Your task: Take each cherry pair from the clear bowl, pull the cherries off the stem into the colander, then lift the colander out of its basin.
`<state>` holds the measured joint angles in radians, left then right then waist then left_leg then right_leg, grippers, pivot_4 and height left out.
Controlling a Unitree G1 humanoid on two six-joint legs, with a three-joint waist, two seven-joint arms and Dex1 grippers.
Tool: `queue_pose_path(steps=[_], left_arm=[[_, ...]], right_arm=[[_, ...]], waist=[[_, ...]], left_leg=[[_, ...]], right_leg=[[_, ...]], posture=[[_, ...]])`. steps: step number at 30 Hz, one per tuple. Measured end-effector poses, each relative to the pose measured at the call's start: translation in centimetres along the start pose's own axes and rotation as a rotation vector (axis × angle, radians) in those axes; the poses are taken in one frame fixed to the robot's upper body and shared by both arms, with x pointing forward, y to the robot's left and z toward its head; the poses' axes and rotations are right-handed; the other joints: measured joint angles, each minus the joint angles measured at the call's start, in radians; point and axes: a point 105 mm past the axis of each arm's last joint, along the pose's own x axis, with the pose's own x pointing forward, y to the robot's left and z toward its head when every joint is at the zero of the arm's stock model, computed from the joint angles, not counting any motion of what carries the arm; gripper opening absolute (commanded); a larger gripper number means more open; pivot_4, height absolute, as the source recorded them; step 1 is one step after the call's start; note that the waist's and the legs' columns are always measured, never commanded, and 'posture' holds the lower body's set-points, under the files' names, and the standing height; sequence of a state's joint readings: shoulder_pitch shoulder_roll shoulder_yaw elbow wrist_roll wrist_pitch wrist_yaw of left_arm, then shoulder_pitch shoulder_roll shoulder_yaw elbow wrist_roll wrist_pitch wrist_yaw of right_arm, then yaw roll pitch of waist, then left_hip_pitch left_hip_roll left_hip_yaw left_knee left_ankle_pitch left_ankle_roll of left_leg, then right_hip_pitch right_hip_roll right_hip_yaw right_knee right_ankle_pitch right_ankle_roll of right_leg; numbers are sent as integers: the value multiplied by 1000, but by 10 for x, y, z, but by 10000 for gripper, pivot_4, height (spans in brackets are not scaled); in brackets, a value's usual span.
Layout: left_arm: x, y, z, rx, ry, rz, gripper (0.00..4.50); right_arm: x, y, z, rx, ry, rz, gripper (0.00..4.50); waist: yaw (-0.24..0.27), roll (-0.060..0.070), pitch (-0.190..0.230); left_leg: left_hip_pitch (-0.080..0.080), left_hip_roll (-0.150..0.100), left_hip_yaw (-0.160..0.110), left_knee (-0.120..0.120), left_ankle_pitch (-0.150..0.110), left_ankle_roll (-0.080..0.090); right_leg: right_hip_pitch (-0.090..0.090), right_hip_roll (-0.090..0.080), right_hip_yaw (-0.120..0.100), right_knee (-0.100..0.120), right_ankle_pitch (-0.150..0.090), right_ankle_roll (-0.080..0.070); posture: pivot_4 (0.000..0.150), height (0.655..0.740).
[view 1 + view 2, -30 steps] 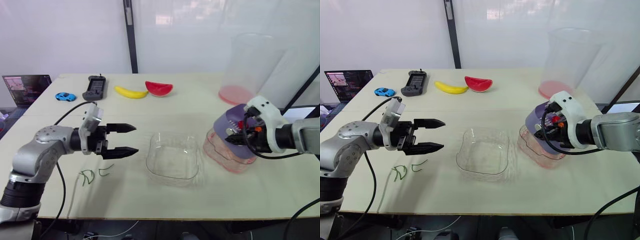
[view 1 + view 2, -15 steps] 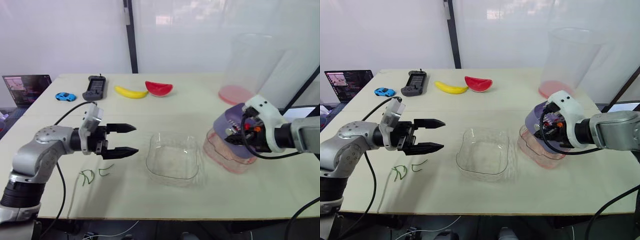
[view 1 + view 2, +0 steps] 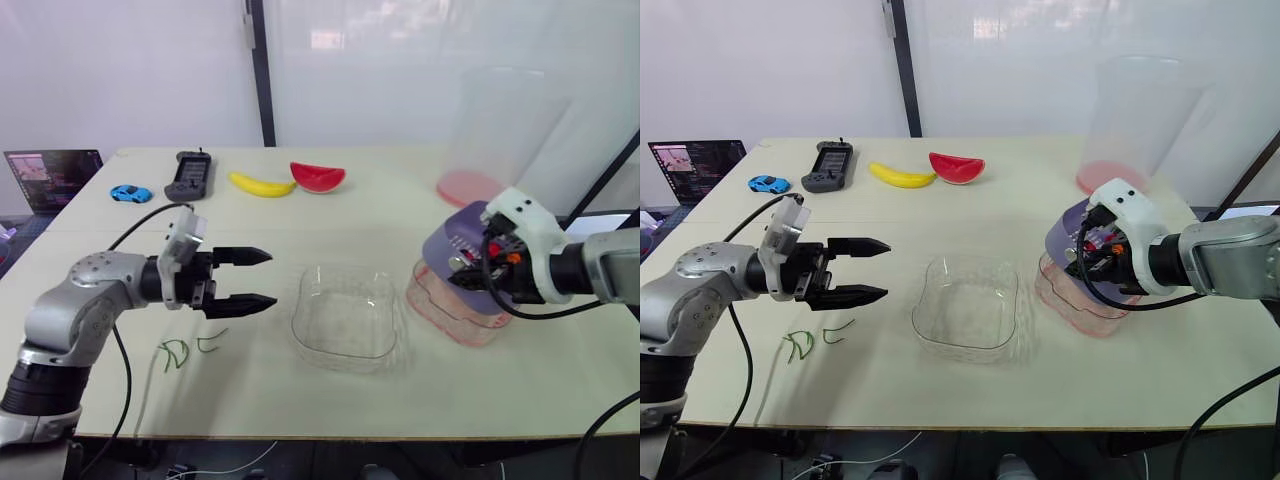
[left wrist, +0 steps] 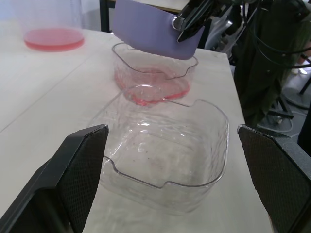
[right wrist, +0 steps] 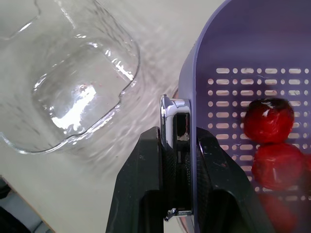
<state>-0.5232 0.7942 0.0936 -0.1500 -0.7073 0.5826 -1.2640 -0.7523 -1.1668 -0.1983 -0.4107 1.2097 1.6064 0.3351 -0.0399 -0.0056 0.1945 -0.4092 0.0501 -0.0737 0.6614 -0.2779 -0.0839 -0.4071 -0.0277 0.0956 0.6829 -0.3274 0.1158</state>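
The clear bowl (image 3: 348,320) sat empty at the middle of the desk (image 3: 300,215). At its 9 o'clock the left claw (image 3: 272,278) hovered above the desk, its 2 black fingers spread wide with nothing between them, pointing toward the bowl. At 7 o'clock from that claw, 2 green stems (image 3: 175,353) lay on the desk near each other. At 3 o'clock from the bowl, just beside it, stood the pink basin (image 3: 440,312). The purple colander (image 3: 447,248) hung tilted over the basin, and the right claw (image 5: 177,136) was clamped on its rim, 1 finger inside the wall and 1 outside. Whether the colander's lower edge touched the basin could not be told. At least 2 red cherries (image 5: 267,121) rested against its perforated wall. Along the far side, at 11 o'clock from the bowl, lay a banana (image 3: 261,185) and a watermelon slice (image 3: 318,178), with a black handheld device (image 3: 189,176) and a blue toy car (image 3: 131,193) further toward 10 o'clock. A tall clear cylinder (image 3: 495,130) with a pink base stood at 1 o'clock.
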Motion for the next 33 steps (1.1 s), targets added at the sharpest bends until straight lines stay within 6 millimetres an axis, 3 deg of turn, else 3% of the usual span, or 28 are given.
queue_pose_path(steps=[21,24,28,33], left_arm=[[-2,1,-1,-20,-12,39,45000],[-7,2,0,-23,-29,71,45000],[-18,4,-7,-50,-42,138,45000],[-29,3,-22,-75,-59,226,45000]], right_arm=[[1,-7,-4,-2,33,-17,2431],[-2,2,5,-67,31,23,2431],[-15,4,36,-204,-36,-2,2431],[6,5,61,-389,-54,53,2431]], waist=[[0,0,0],[-3,1,0],[-4,2,1],[-6,1,1]], left_leg=[[0,0,0,0,0,0],[0,0,0,0,0,0],[1,1,1,-1,0,0],[1,0,3,0,0,0]], right_leg=[[0,0,0,0,0,0],[-1,0,0,0,0,0],[-1,0,1,0,0,0],[-1,-1,2,0,0,0]], posture=[[1500,7380],[1500,7380],[1500,7380],[1500,7380]])
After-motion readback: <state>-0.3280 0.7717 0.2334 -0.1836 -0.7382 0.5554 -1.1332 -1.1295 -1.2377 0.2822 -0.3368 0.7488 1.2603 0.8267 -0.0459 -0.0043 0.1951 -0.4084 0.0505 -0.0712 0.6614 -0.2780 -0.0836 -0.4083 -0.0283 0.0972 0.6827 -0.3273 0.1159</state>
